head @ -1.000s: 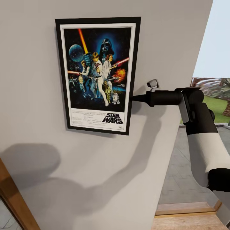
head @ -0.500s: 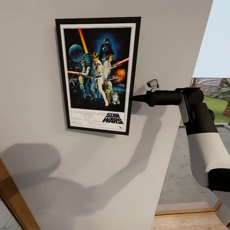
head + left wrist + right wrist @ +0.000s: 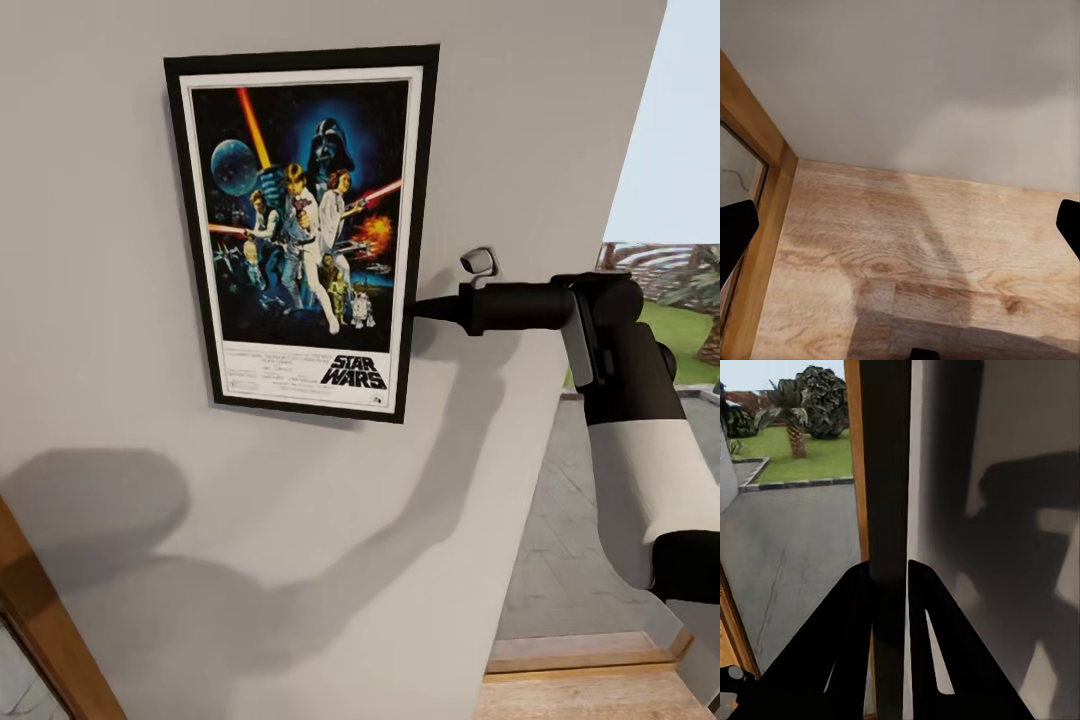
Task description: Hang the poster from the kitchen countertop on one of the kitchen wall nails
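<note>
The black-framed Star Wars poster [image 3: 300, 230] lies upright against the off-white wall [image 3: 250, 560], leaning slightly. My right gripper [image 3: 418, 308] reaches in from the right and is shut on the poster's right edge, a little below mid-height. In the right wrist view that edge is a dark vertical strip [image 3: 889, 472] pinched between the two black fingers [image 3: 847, 630]. My left gripper [image 3: 900, 225] stands open with nothing between its fingers, pointing down at the wood floor [image 3: 907, 255] by the wall's foot. No nail is visible; any behind the poster is hidden. The countertop is out of view.
A wooden door frame [image 3: 45, 620] slants at the lower left. To the right the wall ends at an opening onto grey paving [image 3: 570, 540], grass and palms. A wooden sill and floor [image 3: 590, 690] lie below my right arm.
The poster has shifted slightly up and to the left on the wall, its top-left corner now higher. My right arm has barely moved.
</note>
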Motion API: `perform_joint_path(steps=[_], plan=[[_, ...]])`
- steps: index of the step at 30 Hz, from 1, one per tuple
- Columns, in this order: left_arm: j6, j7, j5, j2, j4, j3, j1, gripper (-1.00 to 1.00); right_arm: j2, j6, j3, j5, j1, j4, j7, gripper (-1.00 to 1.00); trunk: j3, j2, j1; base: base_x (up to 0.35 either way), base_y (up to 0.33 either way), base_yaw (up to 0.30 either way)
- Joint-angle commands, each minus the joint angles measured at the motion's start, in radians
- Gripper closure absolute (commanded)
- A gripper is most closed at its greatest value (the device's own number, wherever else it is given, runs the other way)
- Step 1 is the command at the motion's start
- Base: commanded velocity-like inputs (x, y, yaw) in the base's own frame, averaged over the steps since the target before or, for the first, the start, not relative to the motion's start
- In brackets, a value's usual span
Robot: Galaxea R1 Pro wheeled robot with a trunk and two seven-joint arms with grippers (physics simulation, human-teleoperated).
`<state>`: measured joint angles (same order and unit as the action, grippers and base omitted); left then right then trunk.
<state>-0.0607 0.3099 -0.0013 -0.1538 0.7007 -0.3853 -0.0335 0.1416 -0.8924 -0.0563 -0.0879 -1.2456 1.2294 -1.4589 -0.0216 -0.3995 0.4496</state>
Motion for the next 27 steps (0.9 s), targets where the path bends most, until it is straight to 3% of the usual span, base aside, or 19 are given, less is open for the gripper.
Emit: perform_joint_path(steps=[1, 27], plan=[[-0.002, 0.006, 0.000, 0.000, 0.000, -0.003, 0.000, -1.00, 0.001, -0.013, -0.002, -0.008, 0.001, 0.000, -0.001, 1.00, 0.000, -0.001, 0.000, 0.000, 0.000, 0.000], [-0.001, 0.006, 0.000, 0.000, 0.000, -0.003, 0.000, -1.00, 0.001, -0.010, -0.002, -0.012, 0.020, 0.002, -0.004, 1.00, 0.000, -0.001, 0.000, 0.000, 0.000, 0.000]])
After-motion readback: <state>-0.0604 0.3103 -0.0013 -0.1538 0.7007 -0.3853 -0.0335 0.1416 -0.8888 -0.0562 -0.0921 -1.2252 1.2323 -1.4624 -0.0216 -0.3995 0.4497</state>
